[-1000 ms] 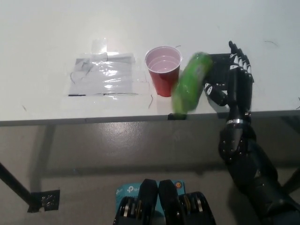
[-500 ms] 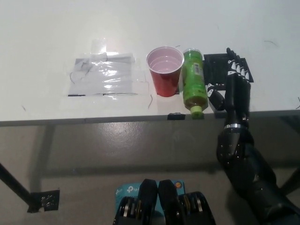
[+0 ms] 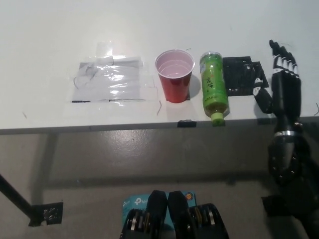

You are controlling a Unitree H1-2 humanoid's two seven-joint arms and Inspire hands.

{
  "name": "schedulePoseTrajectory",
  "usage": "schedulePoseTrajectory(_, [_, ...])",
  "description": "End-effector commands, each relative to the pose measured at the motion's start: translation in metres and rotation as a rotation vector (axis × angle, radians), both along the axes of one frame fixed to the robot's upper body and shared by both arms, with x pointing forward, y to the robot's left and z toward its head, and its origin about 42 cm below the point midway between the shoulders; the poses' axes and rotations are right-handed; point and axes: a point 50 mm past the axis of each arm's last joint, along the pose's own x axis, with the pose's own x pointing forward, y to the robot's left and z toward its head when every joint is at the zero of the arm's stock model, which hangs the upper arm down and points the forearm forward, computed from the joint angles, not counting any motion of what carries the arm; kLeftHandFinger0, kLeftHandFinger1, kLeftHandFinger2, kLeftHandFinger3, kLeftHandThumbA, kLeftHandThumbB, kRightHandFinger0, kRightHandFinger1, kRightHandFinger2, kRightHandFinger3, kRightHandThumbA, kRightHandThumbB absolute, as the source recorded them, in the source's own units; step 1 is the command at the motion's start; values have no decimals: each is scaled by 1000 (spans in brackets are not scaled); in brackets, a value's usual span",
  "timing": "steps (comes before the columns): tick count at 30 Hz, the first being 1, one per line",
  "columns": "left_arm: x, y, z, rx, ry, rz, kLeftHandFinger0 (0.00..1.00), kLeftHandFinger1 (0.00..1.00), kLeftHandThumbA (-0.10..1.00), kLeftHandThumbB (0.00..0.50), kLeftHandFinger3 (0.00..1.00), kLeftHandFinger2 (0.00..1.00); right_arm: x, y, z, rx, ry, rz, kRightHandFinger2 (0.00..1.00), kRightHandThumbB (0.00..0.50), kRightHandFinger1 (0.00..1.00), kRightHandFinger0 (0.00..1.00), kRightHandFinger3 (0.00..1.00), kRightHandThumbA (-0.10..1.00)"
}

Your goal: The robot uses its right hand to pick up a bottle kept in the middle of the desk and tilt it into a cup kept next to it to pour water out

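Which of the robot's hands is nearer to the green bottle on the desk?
The right hand. It is open over the desk, apart from the green bottle, on the side away from the red cup. The left hand is out of view.

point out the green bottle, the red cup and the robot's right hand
green bottle (image 3: pixel 215 88), head view, on the middle of its labelled body as it lies on the desk
red cup (image 3: pixel 175 84), head view, on its outer red wall below the rim
right hand (image 3: pixel 284 82), head view, on the back of the black hand
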Motion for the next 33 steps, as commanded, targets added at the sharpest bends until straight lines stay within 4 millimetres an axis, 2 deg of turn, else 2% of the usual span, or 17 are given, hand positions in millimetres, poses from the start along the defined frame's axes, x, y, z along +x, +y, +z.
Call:
schedulePoseTrajectory(1, [3, 11, 11, 4, -64, 13, 999, 1000, 720, 351, 1000, 1000, -40, 3, 50, 50, -5, 200, 1000, 154, 1000, 1000, 1000, 202])
schedulePoseTrajectory(6, [4, 12, 10, -9, -53, 17, 1000, 1000, 714, 360, 1000, 1000, -100, 10, 49, 82, 15, 289, 1000, 158, 1000, 1000, 1000, 209])
schedulePoseTrajectory(7, [5, 14, 14, 13, -61, 5, 1000, 1000, 745, 362, 1000, 1000, -111, 13, 46, 108, 34, 306, 1000, 170, 1000, 1000, 1000, 147])
schedulePoseTrajectory(9, [5, 15, 14, 21, -69, 7, 1000, 1000, 741, 356, 1000, 1000, -136, 16, 29, 108, 97, 369, 1000, 146, 1000, 1000, 1000, 75])
schedulePoseTrajectory(14, [12, 17, 19, 21, -69, 7, 1000, 1000, 746, 387, 1000, 1000, -179, 23, -9, 86, 218, 412, 1000, 146, 1000, 1000, 1000, 55])
schedulePoseTrajectory(15, [12, 17, 18, 19, -77, -1, 1000, 1000, 741, 363, 1000, 1000, -184, 24, -16, 76, 232, 421, 1000, 146, 1000, 1000, 1000, 52])
schedulePoseTrajectory(19, [13, 16, 18, 23, -73, 6, 994, 1000, 738, 377, 1000, 1000, -194, 25, -36, 69, 258, 434, 1000, 139, 1000, 1000, 1000, 20])
schedulePoseTrajectory(20, [17, 17, 21, 18, -77, 13, 1000, 1000, 717, 368, 1000, 1000, -188, 23, -46, 60, 279, 468, 1000, 127, 1000, 1000, 1000, -4])
schedulePoseTrajectory(22, [18, 18, 23, 27, -83, 10, 1000, 1000, 732, 359, 1000, 1000, -185, 23, -50, 68, 291, 487, 1000, 122, 1000, 1000, 1000, -30])
schedulePoseTrajectory(24, [20, 19, 25, 45, -96, 0, 1000, 1000, 741, 355, 1000, 1000, -182, 21, -64, 173, 370, 530, 1000, 144, 1000, 1000, 1000, -94])
schedulePoseTrajectory(25, [22, 20, 27, 51, -98, -2, 1000, 1000, 752, 350, 1000, 1000, -181, 22, -67, 226, 401, 541, 1000, 131, 1000, 1000, 1000, -100])
schedulePoseTrajectory(26, [22, 20, 28, 58, -102, -5, 1000, 1000, 762, 351, 1000, 1000, -179, 22, -68, 256, 440, 561, 1000, 120, 987, 811, 1000, -100])
schedulePoseTrajectory(27, [25, 22, 31, 64, -109, -6, 1000, 1000, 764, 351, 1000, 1000, -176, 23, -68, 265, 441, 569, 1000, 122, 890, 709, 1000, -100])
schedulePoseTrajectory(28, [26, 22, 32, 62, -108, -11, 1000, 1000, 772, 348, 1000, 1000, -175, 24, -70, 258, 450, 598, 964, 108, 735, 619, 1000, -100])
schedulePoseTrajectory(30, [27, 23, 33, 65, -105, -11, 1000, 1000, 775, 347, 1000, 1000, -174, 24, -71, 259, 452, 619, 859, 106, 670, 570, 1000, -100])
schedulePoseTrajectory(31, [30, 24, 35, 64, -112, -15, 1000, 1000, 775, 347, 1000, 1000, -173, 25, -72, 221, 474, 638, 753, 79, 566, 518, 1000, -58])
schedulePoseTrajectory(33, [30, 24, 35, 60, -108, -6, 1000, 1000, 755, 343, 1000, 1000, -174, 26, -72, 167, 505, 652, 634, 69, 427, 409, 1000, -7])
